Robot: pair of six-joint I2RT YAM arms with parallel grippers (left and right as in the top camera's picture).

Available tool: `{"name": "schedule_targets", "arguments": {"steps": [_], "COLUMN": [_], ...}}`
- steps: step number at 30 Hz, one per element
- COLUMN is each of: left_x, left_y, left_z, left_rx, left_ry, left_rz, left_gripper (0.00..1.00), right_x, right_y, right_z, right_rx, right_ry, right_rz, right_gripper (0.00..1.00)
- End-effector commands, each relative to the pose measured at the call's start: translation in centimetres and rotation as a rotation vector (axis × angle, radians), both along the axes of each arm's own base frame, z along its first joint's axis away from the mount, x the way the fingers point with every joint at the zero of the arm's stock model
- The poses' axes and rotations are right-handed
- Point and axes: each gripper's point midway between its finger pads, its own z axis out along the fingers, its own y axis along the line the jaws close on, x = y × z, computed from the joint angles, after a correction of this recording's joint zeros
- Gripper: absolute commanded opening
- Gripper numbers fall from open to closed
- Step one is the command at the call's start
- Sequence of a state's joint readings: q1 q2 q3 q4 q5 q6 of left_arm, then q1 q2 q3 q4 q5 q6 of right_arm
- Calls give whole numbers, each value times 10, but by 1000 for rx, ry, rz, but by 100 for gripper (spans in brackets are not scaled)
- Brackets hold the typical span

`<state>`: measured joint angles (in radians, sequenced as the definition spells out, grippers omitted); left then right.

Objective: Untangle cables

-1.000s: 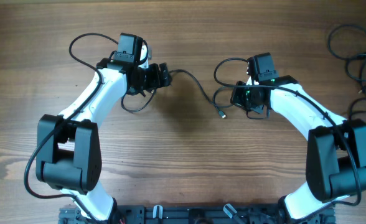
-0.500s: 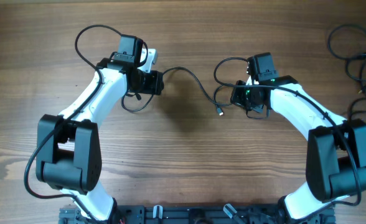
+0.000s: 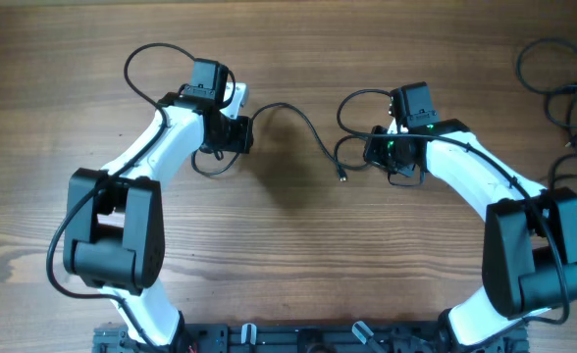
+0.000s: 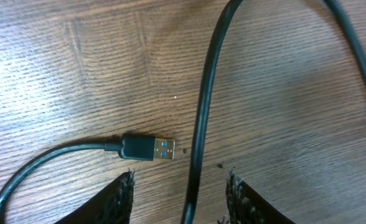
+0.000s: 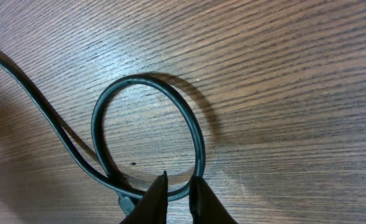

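Observation:
A thin black cable (image 3: pixel 303 123) runs across the wood table between my two grippers and ends in a small plug (image 3: pixel 341 177). My left gripper (image 3: pixel 248 131) is open; in the left wrist view the cable (image 4: pixel 203 106) passes between its spread fingers (image 4: pixel 180 190) without being pinched. A USB plug with a blue insert (image 4: pixel 147 148) lies just ahead of the left finger. My right gripper (image 3: pixel 369 152) is slightly open over a round loop of cable (image 5: pixel 195 134), its fingertips (image 5: pixel 179 186) apart at the loop's lower edge.
A heap of other black cables (image 3: pixel 561 83) lies at the table's far right edge. A loose loop of cable (image 3: pixel 210 169) lies just below my left gripper. The arms' own thicker wires arch over each wrist.
My left gripper has drawn back to the left along the cable. The cable's bend and its free plug end have shifted slightly left. The right arm has not moved.

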<state>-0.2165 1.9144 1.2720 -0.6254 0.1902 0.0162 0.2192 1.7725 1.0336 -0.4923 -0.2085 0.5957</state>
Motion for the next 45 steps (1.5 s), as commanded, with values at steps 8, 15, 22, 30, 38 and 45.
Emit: {"name": "schedule_targets", "arguments": {"steps": [8, 15, 22, 30, 38, 45], "left_x": [-11, -13, -7, -7, -6, 1], "left_y": [-25, -31, -20, -20, -21, -23], "left_z": [-22, -22, -23, -23, -23, 5], "left_rx": [34, 35, 94, 94, 93, 77], "left_ry": [33, 31, 8, 7, 3, -60], "left_rz": [-123, -138, -117, -117, -117, -114], "left_gripper": [42, 36, 16, 15, 4, 4], "right_x": [19, 17, 12, 13, 13, 15], "right_y": [-6, -6, -4, 5, 5, -7], "right_z": [8, -1, -22, -39, -37, -17], "right_rx": [-44, -7, 102, 169, 206, 328], "right_ry": [-99, -60, 23, 72, 74, 37], "right_rz": [-7, -29, -33, -72, -59, 8], "right_gripper": [38, 40, 45, 37, 4, 4]}}
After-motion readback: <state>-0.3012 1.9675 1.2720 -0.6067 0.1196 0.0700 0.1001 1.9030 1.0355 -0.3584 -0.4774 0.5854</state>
